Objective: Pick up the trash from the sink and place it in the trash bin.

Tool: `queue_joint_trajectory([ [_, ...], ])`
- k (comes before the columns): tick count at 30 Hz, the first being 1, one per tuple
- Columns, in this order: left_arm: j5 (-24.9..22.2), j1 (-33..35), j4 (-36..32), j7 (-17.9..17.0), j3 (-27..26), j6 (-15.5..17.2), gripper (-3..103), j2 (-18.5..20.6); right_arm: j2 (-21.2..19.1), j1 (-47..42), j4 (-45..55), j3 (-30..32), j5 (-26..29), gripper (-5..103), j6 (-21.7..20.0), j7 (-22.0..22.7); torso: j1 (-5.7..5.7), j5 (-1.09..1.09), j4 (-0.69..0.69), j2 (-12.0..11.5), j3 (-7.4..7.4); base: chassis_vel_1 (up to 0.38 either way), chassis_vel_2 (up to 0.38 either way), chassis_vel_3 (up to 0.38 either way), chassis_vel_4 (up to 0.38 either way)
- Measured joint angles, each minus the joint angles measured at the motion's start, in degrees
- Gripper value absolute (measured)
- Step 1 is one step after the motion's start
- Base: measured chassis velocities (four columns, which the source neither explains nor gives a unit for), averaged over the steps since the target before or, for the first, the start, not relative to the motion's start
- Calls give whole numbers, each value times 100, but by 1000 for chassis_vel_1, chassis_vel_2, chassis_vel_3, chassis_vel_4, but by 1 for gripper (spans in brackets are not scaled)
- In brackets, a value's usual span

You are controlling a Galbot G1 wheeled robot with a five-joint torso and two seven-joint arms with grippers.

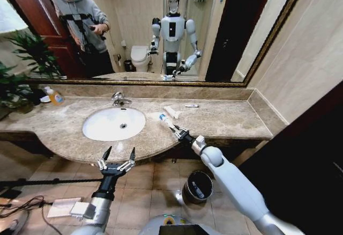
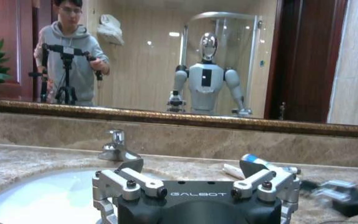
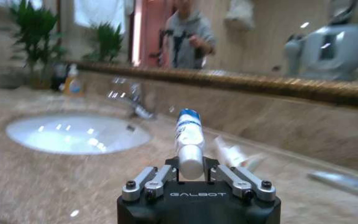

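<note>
My right jaws [image 3: 190, 173] pinch the tail of a white blue-capped tube [image 3: 188, 140] above the marble table [image 1: 225, 119]; held so shallowly, it could slip before the dark round trash bin [image 1: 196, 187]. My left jaws [image 1: 116, 159] hover open near the white oval sink [image 1: 113, 123].

Gold-framed mirror [image 1: 134, 26] above marble countertop [image 1: 225, 118]; beige tiled floor [image 1: 144, 192].

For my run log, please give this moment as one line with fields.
right tool: shut on white tube with blue cap, over beige marble countertop | left tool: open, empty, before white oval sink | round dark bin: on floor
</note>
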Motion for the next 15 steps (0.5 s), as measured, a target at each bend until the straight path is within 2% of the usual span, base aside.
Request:
queue_joint_trajectory([
  [2,0,0,-1,-2,-1,0,100,0,-126,-513,422,502,249,23,312,-16,0,1,0,0,0,0,0,0,0],
  [5,0,0,0,-1,0,0,100,0,-179,-894,688,820,442,23,495,-19,0,0,-1,1,0,0,0,0,0],
  [8,0,0,-1,-2,-1,0,100,-1,-146,-1922,1036,1685,681,23,917,-60,0,-1,-2,1,-1,0,0,0,0],
  [10,0,0,-1,-2,-1,0,100,0,-137,-1973,1040,1731,688,23,944,-63,0,0,-2,1,-1,0,0,0,0],
  [12,0,0,0,-1,-1,0,100,-1,-61,-2605,1031,2182,747,23,1280,-200,-1,1,-2,1,-1,0,0,0,0],
  [13,0,0,0,-1,-1,0,100,-1,-61,-2605,1031,2182,747,23,1280,-200,-1,1,-2,1,-1,0,0,0,0],
  [15,0,0,-1,-2,-1,0,100,-1,-32,-2976,852,2385,708,23,1605,-341,0,0,-1,1,0,0,0,0,0],
])
